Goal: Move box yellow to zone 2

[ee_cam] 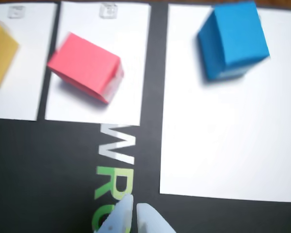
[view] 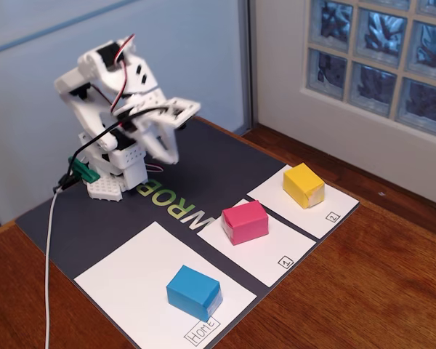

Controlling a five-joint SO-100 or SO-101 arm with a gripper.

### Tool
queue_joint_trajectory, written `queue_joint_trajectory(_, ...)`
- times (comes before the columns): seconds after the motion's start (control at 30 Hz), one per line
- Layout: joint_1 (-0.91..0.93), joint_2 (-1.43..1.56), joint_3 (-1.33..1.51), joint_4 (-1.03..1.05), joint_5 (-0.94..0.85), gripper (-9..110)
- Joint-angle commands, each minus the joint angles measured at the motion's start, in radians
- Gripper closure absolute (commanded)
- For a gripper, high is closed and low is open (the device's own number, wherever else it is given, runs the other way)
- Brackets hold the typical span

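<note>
The yellow box [view: 304,185] sits on the white sheet marked "2", zone 2 [view: 327,207], at the right end of the dark mat. In the wrist view only a yellow edge of the box [ee_cam: 0,53] shows at the far left, on the same sheet [ee_cam: 24,97]. My gripper [view: 168,154] hangs folded back close to the arm's base, well away from the box. Its pale fingertips [ee_cam: 135,209] stand almost together over the mat's green lettering, shut with nothing between them.
A pink block [view: 245,222] rests on the sheet marked "1" [view: 272,251]. A blue block [view: 193,291] lies on the larger "Home" sheet [view: 131,283]. The dark mat [view: 218,160] lies on a wooden table [view: 363,291]; a wall with glass blocks rises behind.
</note>
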Motion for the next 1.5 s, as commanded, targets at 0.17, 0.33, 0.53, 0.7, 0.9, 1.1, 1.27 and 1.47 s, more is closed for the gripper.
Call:
queue_joint_trajectory(0.17, 0.031, 0.219, 0.265, 0.009, 0.057, 102)
queue_joint_trajectory(0.33, 0.048, 0.295, 0.394, 0.012, 0.067, 102)
queue_joint_trajectory(0.53, 0.051, 0.411, 0.552, 0.008, 0.060, 102)
queue_joint_trajectory(0.7, 0.057, 0.451, 0.632, -0.006, 0.057, 102)
queue_joint_trajectory(0.9, 0.035, 0.453, 0.676, -0.003, 0.071, 102)
queue_joint_trajectory(1.1, 0.048, 0.453, 0.676, 0.072, -0.038, 102)
queue_joint_trajectory(1.27, 0.051, 0.453, 0.676, 0.101, -0.035, 102)
queue_joint_trajectory(1.47, 0.040, 0.453, 0.676, 0.109, 0.009, 102)
